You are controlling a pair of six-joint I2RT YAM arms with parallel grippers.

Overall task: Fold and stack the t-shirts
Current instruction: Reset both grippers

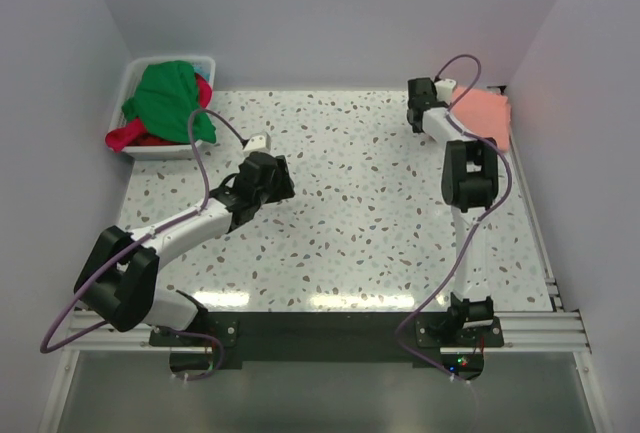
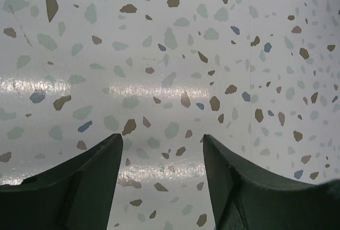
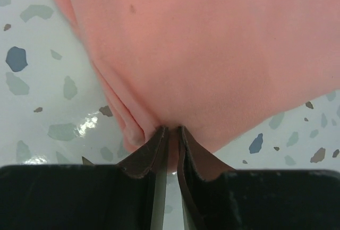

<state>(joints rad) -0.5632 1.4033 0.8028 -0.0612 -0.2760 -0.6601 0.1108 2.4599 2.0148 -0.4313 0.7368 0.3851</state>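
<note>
Right fingers point(image 3: 157, 145) pinched shut on the folded edge of the salmon-pink shirt point(image 3: 212, 44), which lies at the far right corner of the table point(image 1: 350, 203). My judgement: set it flat and let go without dragging the fold. Left fingers point(image 2: 109, 161) spread wide, empty, over speckled table. Far left, white tub point(image 1: 132, 75): green shirt point(image 1: 170, 93) heaped on top, red-magenta shirt point(image 1: 125, 138) spilling over the rim.

two arms, left arm point(image 1: 170, 238) and right arm point(image 1: 468, 168): white link tubes, bulky black joint housings. purple cable point(image 1: 192, 143) looped along each. black base plates point(image 1: 195, 336) bolted to silver rail point(image 1: 540, 325) at desk's near edge. left gripper point(image 2: 162, 161): dark matte tapered fingers. right gripper point(image 3: 171, 134): dark fingers, brownish worn tips.
</note>
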